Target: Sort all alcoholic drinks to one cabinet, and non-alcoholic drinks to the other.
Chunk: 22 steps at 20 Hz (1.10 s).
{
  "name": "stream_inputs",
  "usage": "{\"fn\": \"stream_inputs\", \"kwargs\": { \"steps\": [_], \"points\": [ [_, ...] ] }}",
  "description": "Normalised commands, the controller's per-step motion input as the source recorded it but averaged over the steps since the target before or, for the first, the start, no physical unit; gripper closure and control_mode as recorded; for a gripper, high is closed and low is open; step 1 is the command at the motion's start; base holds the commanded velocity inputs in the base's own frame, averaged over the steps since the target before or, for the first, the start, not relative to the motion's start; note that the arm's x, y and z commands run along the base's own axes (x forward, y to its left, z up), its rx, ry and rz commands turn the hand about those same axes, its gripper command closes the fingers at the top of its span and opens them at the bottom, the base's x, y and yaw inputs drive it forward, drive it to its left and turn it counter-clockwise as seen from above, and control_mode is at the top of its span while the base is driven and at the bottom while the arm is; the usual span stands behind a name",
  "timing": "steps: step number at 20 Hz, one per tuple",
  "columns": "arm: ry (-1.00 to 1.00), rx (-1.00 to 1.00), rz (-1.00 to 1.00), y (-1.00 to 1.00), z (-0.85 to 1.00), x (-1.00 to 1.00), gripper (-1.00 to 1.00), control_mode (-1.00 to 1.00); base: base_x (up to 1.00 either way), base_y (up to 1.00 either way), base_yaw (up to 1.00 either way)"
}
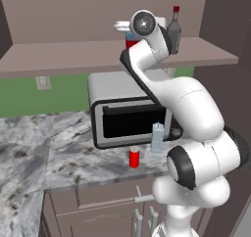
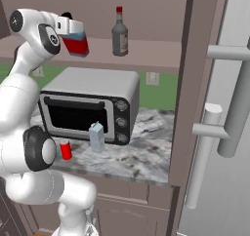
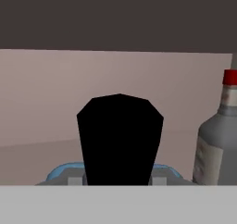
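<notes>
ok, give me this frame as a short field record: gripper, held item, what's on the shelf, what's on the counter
gripper: gripper shut on the red-filled bottle, up at the open cabinet shelf
held item: red-filled bottle, blue top, tilted, by the shelf
on shelf: grey glass bottle, red cap, upright, apart from the held bottle
on counter: red can and pale-blue container, both upright, in front of the toaster oven
sorting status: two non-alcoholic drinks not yet moved

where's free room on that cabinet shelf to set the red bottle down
Bare shelf lies right of the grey bottle, up to the cabinet wall. The hand holds the red-filled bottle left of it, over open shelf. Tightest right beside the grey bottle.
</notes>
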Motion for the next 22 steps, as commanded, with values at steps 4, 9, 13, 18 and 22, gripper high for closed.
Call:
{"fn": "stream_inputs", "kwargs": {
  "steps": [4,9,13,18,22],
  "points": [
    [0.00,0.00,0.00,0.00,0.00,0.31,1.00,-1.00,0.00,0.00,0.00],
    [0.00,0.00,0.00,0.00,-0.10,0.10,1.00,-1.00,0.00,0.00,0.00],
    [0.00,0.00,0.00,0.00,-0.02,0.00,-1.00,-1.00,0.00,0.00,0.00],
    [0.00,0.00,0.00,0.00,0.00,0.12,-1.00,-1.00,0.00,0.00,0.00],
    [0.00,0.00,0.00,0.00,0.00,0.24,-1.00,-1.00,0.00,0.00,0.00]
  ]
}}
